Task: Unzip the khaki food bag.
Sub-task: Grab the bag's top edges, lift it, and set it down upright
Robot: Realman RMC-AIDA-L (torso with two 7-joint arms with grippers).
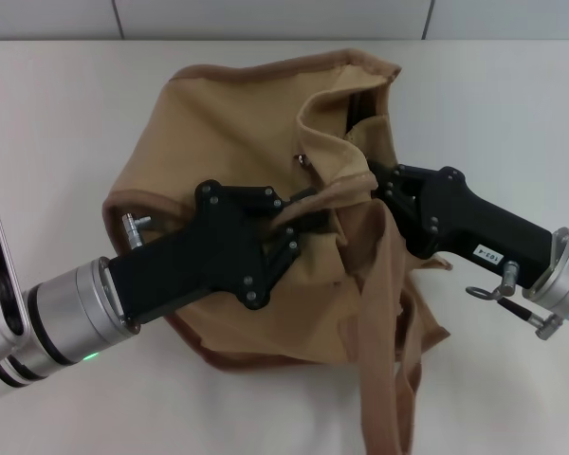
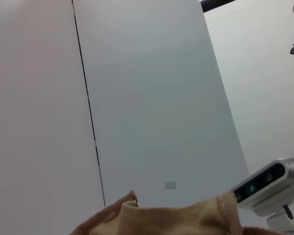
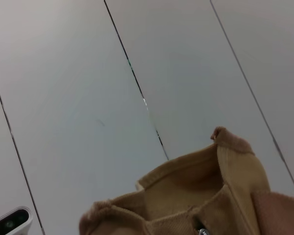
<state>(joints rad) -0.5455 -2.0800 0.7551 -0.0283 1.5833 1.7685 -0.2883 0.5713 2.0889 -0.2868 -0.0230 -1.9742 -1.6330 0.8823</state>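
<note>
The khaki food bag [image 1: 256,142] lies slumped on the white worktop [image 1: 57,114], and both claws are buried in its top folds, one from each side. Its mouth gapes just beyond the two claws, with a small metal pull [image 1: 303,159] between them at the lip of the opening, so the zipper looks largely run already; that is a judgement from the slack mouth only.

To do this step well, one claw should pin the fabric beside the zipper track while the other draws the pull straight along the line of the teeth, not upward. The bag is soft and collapses readily, so tension has to be held across the seam or the cloth will bunch and jam the slider. The long webbing handle [image 1: 379,360] trails toward the robot from below the right claw and should be kept out of the track.

The left claw [image 1: 299,223] reaches in low from the near left, body flat over the bag's front, its tips pressed into a fold of canvas. The right claw [image 1: 365,180] comes in from the right, angled toward the mouth. Cloth hides both sets of tips, so though both claws are nearly shut, I cannot tell what either grips.
</note>
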